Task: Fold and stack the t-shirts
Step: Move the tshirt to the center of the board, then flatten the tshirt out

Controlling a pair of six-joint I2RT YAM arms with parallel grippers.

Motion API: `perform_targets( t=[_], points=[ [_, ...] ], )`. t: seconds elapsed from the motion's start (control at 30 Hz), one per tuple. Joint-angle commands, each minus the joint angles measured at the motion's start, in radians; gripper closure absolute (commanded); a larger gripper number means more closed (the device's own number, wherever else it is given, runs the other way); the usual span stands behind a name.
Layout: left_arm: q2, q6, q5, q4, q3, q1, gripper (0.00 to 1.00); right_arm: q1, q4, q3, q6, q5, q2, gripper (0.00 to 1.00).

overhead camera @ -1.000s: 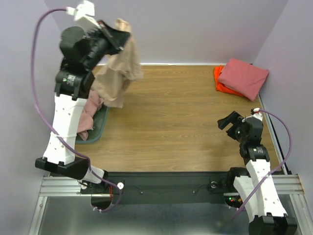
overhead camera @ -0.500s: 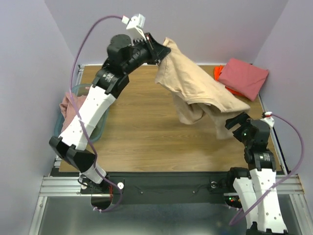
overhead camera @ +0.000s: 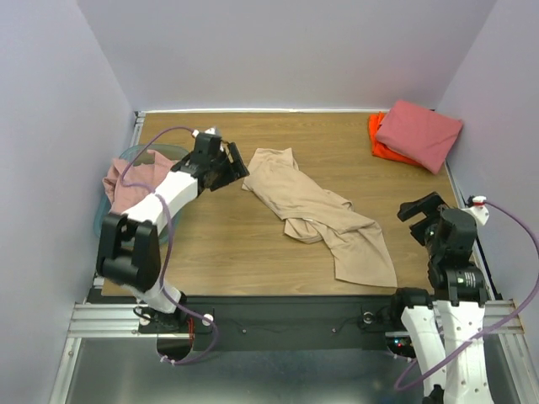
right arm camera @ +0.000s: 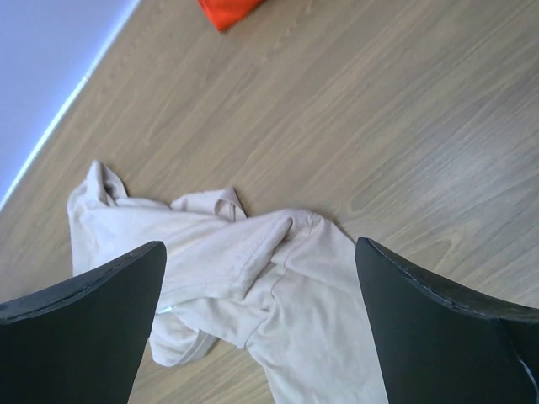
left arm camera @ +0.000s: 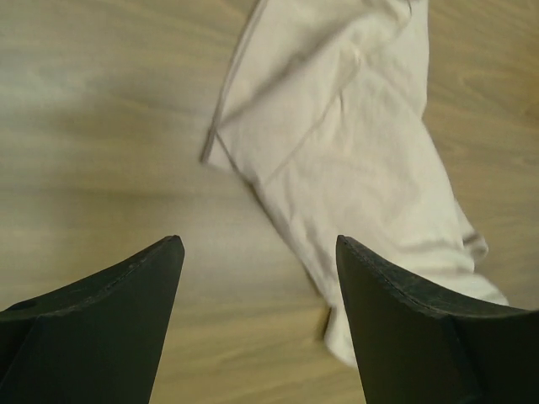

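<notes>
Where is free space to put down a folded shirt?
Bare wood: between the tan t-shirt and the back wall, and front-left of it. Crowded: far right corner, salmon-red t-shirt over orange t-shirt; teal bin at left.

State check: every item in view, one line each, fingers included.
tan t-shirt, unfolded, crumpled on the table, not held
pink t-shirt, bunched in the teal bin
salmon-red t-shirt, folded, on top of the orange t-shirt
orange t-shirt, under it, mostly hidden
left fingers, open, empty
right fingers, open, empty
</notes>
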Motion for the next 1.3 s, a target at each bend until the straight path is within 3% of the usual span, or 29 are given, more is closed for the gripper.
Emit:
perform_targets(
  t=[0.0,0.1,0.23,0.37,0.5,0.8,0.87,0.93,0.97,1.03,1.07,1.27],
  points=[
    [-0.229,-0.046,-0.02,0.149,-0.143,-0.028,0.16,-0.005,0.041,-0.037,0.023,-0.069,0.051,0.0],
    [-0.294,-0.069,-0.008,0.201,-0.31,-0.034,0.16,-0.005,0.093,-0.101,0.041,-0.161,0.12,0.0],
    [-0.256,-0.104,0.007,0.278,-0.352,-0.047,0.16,-0.005,0.182,-0.17,0.076,-0.318,0.179,0.0],
    [-0.153,-0.113,0.02,0.307,-0.31,-0.054,0.16,-0.005,0.338,-0.23,0.081,-0.481,0.246,0.0],
    [-0.018,-0.132,-0.009,0.304,-0.24,-0.062,0.16,-0.005,0.365,-0.221,0.079,-0.427,0.303,0.0],
    [0.235,-0.156,-0.019,0.292,-0.097,-0.083,0.23,-0.005,0.454,-0.236,0.09,-0.53,0.387,0.0],
    [0.266,-0.158,-0.01,0.293,-0.062,-0.094,0.31,-0.005,0.458,-0.245,0.089,-0.533,0.387,0.0],
    [0.304,-0.155,-0.003,0.292,-0.04,-0.105,0.46,-0.005,0.475,-0.253,0.089,-0.547,0.389,0.0],
    [0.313,-0.156,-0.002,0.286,-0.027,-0.107,0.69,-0.005,0.495,-0.267,0.093,-0.553,0.395,0.0],
    [0.316,-0.162,-0.008,0.281,-0.028,-0.111,0.96,-0.003,0.521,-0.284,0.104,-0.585,0.407,0.01],
    [0.31,-0.175,-0.014,0.279,-0.042,-0.111,1.0,-0.003,0.537,-0.294,0.109,-0.591,0.424,0.02],
    [0.191,-0.208,-0.063,0.315,-0.202,-0.117,1.0,0.006,0.573,-0.294,0.098,-0.594,0.498,0.08]
  ],
)
